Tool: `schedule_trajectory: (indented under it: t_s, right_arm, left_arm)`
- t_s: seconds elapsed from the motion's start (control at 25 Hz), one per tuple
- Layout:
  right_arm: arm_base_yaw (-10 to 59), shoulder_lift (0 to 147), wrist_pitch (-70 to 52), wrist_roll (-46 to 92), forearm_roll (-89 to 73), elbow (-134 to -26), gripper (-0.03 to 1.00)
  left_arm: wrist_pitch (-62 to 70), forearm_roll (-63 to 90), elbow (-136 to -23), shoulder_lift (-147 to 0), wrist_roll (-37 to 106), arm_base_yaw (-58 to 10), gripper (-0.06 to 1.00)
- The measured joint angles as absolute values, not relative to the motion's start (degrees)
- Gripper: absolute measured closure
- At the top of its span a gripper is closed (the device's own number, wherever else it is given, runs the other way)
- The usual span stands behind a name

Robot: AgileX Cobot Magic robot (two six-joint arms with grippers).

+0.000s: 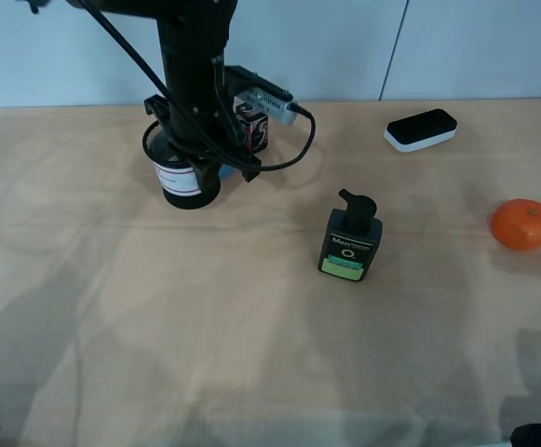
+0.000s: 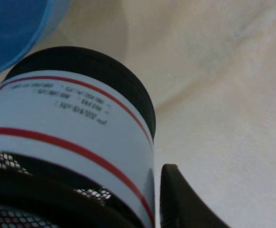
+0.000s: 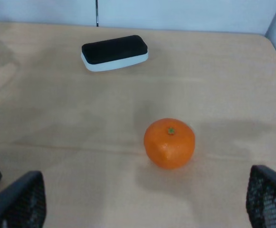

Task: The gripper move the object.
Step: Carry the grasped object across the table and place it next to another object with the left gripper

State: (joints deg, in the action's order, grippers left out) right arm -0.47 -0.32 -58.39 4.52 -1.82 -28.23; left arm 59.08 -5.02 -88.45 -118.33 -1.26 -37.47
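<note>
The object, a black mesh pen cup [image 1: 184, 182] with a white red-striped band and black base, is at the back left of the table. My left gripper [image 1: 198, 156] comes down over it from above and is shut on it. The lower left of the left wrist view is filled by the pen cup [image 2: 71, 128], with one black finger [image 2: 183, 204] pressed beside its wall. I cannot tell whether the cup rests on the table or hangs just above it. My right gripper [image 3: 143, 199] is open with nothing between its mesh-textured fingertips [image 3: 19, 199], well away from the orange.
A dark pump bottle [image 1: 351, 244] stands mid-table. A black and white eraser-like block [image 1: 421, 129] lies at the back right, and an orange [image 1: 522, 223] at the far right. A blue bowl [image 2: 14, 28] edge shows beside the cup in the left wrist view.
</note>
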Motion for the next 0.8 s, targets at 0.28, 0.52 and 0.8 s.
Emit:
schedule_trajectory:
  t_s: [0.28, 0.52, 0.8]
  right_arm:
    - [-0.5, -0.3, -58.4, 4.5, -1.8, -28.2, 0.33]
    - [-0.5, -0.3, -58.4, 4.5, -1.8, -28.2, 0.33]
    - [-0.5, -0.3, -58.4, 4.5, -1.8, -28.2, 0.33]
  left_arm:
    - [57.5, -5.1, -88.4, -120.8, -1.3, -37.5, 0.85]
    - [56.8, -5.1, -88.4, -122.7, -1.3, -37.5, 0.85]
    - [55.8, -5.1, -88.4, -124.1, -1.3, -37.5, 0.85]
